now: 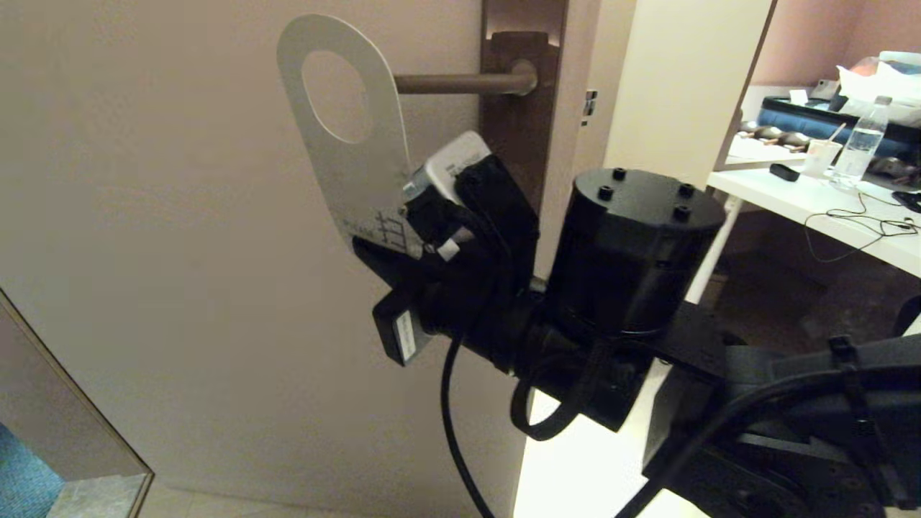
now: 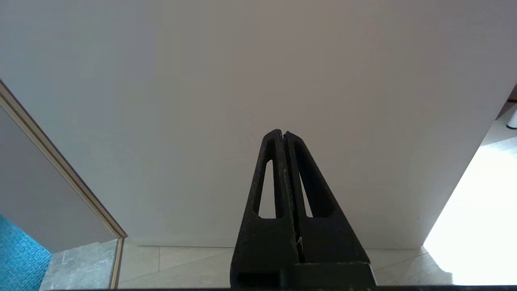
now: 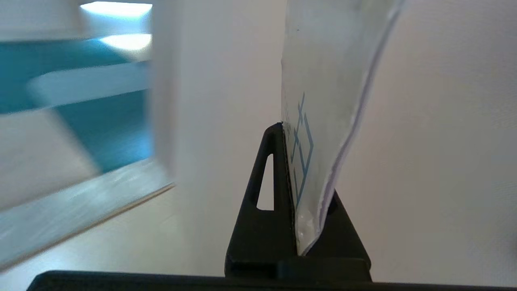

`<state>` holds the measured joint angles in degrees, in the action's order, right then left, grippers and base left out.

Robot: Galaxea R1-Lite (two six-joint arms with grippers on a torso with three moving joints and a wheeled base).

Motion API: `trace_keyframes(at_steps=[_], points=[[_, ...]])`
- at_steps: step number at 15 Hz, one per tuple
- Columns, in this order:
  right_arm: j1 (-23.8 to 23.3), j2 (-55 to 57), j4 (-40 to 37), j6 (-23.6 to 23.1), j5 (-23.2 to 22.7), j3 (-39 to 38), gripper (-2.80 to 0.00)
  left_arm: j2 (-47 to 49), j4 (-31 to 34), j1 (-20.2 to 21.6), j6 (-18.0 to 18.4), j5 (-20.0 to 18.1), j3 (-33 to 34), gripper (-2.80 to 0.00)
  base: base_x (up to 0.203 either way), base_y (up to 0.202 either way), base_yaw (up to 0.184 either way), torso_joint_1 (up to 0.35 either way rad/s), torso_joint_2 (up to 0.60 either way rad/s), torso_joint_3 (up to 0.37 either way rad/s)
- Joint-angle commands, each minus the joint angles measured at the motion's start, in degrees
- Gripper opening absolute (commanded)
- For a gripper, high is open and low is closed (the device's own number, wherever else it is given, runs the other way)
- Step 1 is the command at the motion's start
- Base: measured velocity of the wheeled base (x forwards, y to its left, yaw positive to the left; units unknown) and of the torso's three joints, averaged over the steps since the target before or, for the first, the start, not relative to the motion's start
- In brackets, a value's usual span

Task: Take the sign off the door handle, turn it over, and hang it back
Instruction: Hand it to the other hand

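The beige door [image 1: 180, 237] fills most of the head view, with a tall dark bronze plate [image 1: 522, 137] near its right edge. From that plate the door handle [image 1: 460, 83], a slim brown-bronze lever, sticks out level toward the left. To the right, past a cream wall, stands a white bench [image 1: 813, 208] carrying a water bottle [image 1: 860, 144], a paper cup [image 1: 822, 157] and loose cables.

The right arm [image 1: 633, 266] reaches in from the lower right, and the right gripper [image 1: 385, 241] sits below and left of the lever. Its fingers [image 3: 268, 190] are pinching the lower end of the sign [image 1: 345, 137], whose off-white face shows to the head camera. The card stands tilted, its upper end leaning left, and its large round hole [image 1: 338, 95] is off the lever: the lever's free end disappears just behind the sign's right edge, beside the hole, not through it. In the right wrist view the card rises between the two black fingers, with blue line print near the clamped end.

The left gripper [image 2: 284, 135] is parked low, facing the bare lower door, its fingers pressed together on nothing. A gold-edged frame [image 2: 60, 161] and pale floor tiles [image 2: 181, 262] lie below.
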<state>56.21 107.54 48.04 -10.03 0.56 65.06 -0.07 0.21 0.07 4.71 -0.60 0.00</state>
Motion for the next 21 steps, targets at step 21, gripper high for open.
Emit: trace_keyframes(at_steps=[21], points=[[-1.6,-34.3,-14.9,11.5,-10.3,-25.9,-2.8,0.1,0.0,0.0,0.0,0.0,0.0,-2.8,0.0,0.0,0.0,0.0,0.0,0.0]])
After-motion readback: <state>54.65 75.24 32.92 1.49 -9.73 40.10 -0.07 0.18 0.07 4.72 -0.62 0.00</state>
